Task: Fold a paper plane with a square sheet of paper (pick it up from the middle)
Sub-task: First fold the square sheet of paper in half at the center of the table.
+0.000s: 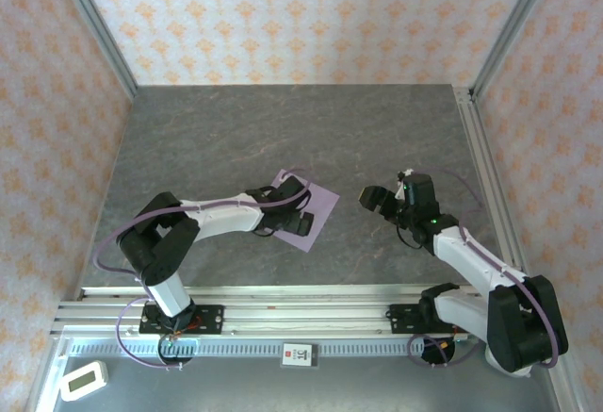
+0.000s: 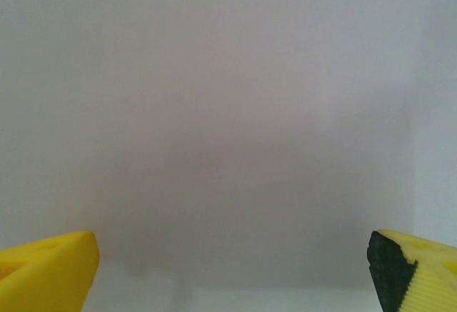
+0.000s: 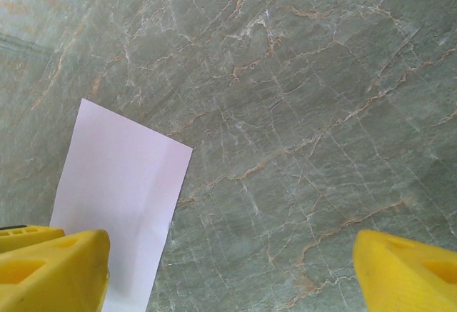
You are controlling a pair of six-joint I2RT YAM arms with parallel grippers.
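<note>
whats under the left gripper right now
The square sheet of paper, lying on the grey table; the left gripper is over it, jaws open. From above, the gripper covers the sheet's middle, so contact cannot be seen.

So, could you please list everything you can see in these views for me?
square sheet of paper: one, pale lilac, flat near the table's middle, partly under the left gripper.
table: one, grey with veins, inside the enclosure.
walls: three, cream with orange pattern, around the table.
rail: one, silver, along the near edge.
small device: one, white, near-left corner.
label card: one, white with red mark, near edge, centre.
left gripper: one, yellow fingers, open, over the sheet.
right gripper: one, yellow fingers, open, right of the sheet.
</note>
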